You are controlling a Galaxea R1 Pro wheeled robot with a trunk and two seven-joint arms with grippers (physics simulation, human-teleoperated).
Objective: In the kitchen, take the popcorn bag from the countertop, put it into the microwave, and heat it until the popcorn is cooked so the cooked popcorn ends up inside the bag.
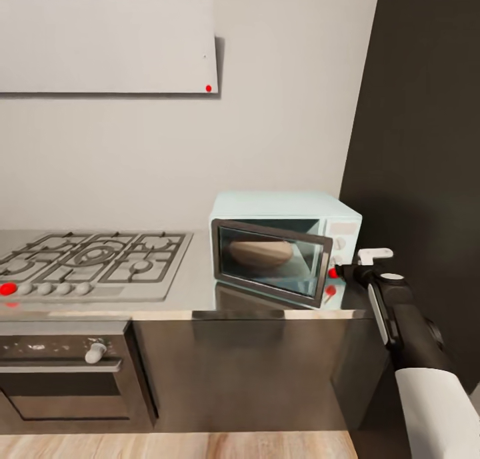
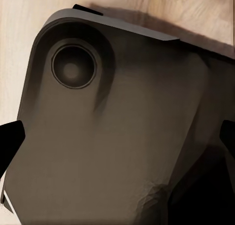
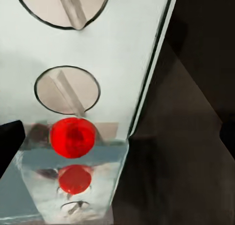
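Right gripper (image 1: 341,271) reaches from the near right corner of the head view up to the microwave (image 1: 280,209), its tip just beside the red dot (image 1: 333,273) low on the control panel. Whether its fingers are spread or closed cannot be told from that view; the right wrist view shows dark finger edges at both sides of the frame, well apart, with nothing between them but the panel. That same view shows 2 round knobs (image 3: 67,90) above the red dot (image 3: 73,137), whose reflection lies in the glossy countertop (image 3: 63,200) below.

Behind the dark glass door (image 1: 270,262), which stands slightly ajar, the popcorn bag (image 1: 260,252) sits inside the microwave as a tan rounded shape. The microwave stands on the countertop (image 1: 200,279), right of the gas hob (image 1: 93,256) and against a dark wall panel (image 1: 427,146). An oven (image 1: 63,379) sits under the hob.

Left gripper (image 2: 117,146) hangs over a dark rounded part of the robot's body (image 2: 107,137), finger edges well apart, holding nothing.
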